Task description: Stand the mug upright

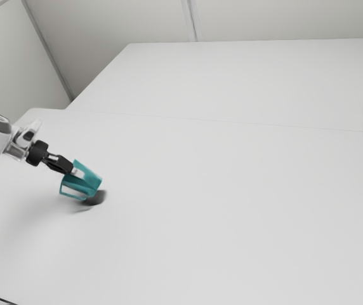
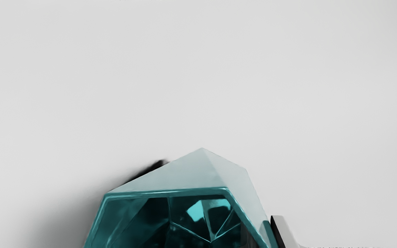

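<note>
In the exterior view, my gripper (image 1: 75,170) is at the upper rim of the teal mug (image 1: 89,180), shut on its wall. The mug leans, its open end toward the hand and its base low at the exterior view's right, above a dark shadow; the handle is on the lower left side. In the wrist view the mug (image 2: 184,174) shows its faceted outside and dark interior. There my gripper (image 2: 263,237) has one finger against the outer wall; a dark shape inside the rim looks like the other. Whether the base touches the table is unclear.
The white table (image 1: 232,210) spreads toward the exterior view's right and front. Behind it lies another white surface (image 1: 232,79), with pale walls beyond. A dark line crosses the near left corner.
</note>
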Robot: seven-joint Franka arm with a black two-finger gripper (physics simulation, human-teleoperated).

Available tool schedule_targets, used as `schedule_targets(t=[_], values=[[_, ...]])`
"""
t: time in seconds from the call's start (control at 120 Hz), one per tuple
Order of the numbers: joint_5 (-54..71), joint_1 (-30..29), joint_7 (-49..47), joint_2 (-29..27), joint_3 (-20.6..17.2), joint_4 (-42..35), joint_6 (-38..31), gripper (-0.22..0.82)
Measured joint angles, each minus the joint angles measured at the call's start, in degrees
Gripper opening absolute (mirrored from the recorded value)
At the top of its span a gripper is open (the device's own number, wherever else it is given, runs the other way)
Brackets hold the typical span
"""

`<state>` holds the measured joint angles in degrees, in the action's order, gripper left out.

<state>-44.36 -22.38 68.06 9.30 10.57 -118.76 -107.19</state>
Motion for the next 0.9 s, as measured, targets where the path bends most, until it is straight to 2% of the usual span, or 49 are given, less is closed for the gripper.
schedule_targets(t=[0.183,0.458,0.6,0.9], values=[[11.82,6.64,-0.64,-2.71,-1.57,0.0,-8.27,-0.17],[24.41,11.08,-2.79,-4.44,-5.5,-0.31,-19.0,-0.17],[27.24,13.43,-4.57,-4.22,-6.28,-1.79,-22.86,-0.17],[31.54,14.35,-9.95,-5.35,-10.68,-5.02,-27.24,-0.18]])
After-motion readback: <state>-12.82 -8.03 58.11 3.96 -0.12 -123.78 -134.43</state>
